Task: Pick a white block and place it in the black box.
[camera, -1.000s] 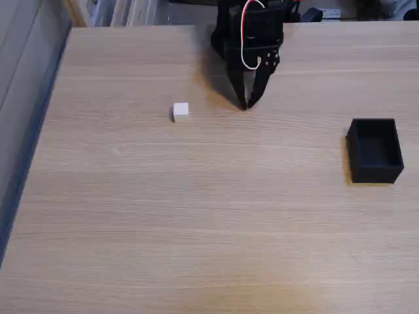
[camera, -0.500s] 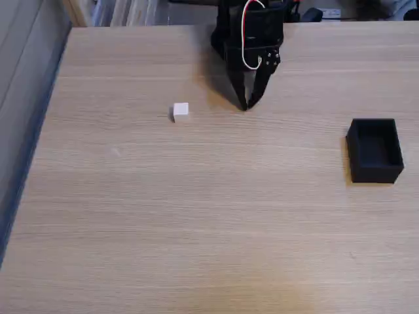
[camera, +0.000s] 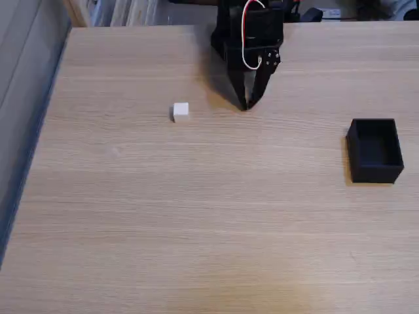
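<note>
The black box [camera: 374, 150] sits open-topped at the right of the wooden table [camera: 209, 222] in the fixed view, well apart from the black gripper [camera: 245, 104], whose tips meet near the far edge, and the white block [camera: 181, 111] left of it.

A: Where does the block [camera: 181, 111] lie on the table [camera: 196, 216]?
B: In the fixed view, left of centre, toward the far edge, with the gripper [camera: 245, 105] to its right, apart from it.

A: And the box [camera: 374, 150]?
B: Near the right edge, nearer the camera than the gripper, well apart from the block.
</note>
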You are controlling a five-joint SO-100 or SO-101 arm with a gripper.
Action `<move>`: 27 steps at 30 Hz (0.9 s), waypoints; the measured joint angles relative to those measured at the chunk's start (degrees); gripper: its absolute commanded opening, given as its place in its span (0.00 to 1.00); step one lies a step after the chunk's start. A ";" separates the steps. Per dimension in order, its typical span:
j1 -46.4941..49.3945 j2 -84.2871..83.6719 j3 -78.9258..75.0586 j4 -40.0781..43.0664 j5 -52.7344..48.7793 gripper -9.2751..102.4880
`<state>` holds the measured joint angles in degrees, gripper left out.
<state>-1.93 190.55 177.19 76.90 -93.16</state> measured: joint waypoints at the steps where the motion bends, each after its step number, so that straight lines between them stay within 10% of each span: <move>1: 0.18 0.00 0.00 0.00 0.00 0.08; 27: 4.48 -7.12 -1.58 -5.01 -3.96 0.08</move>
<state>2.55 183.43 175.61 71.89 -97.12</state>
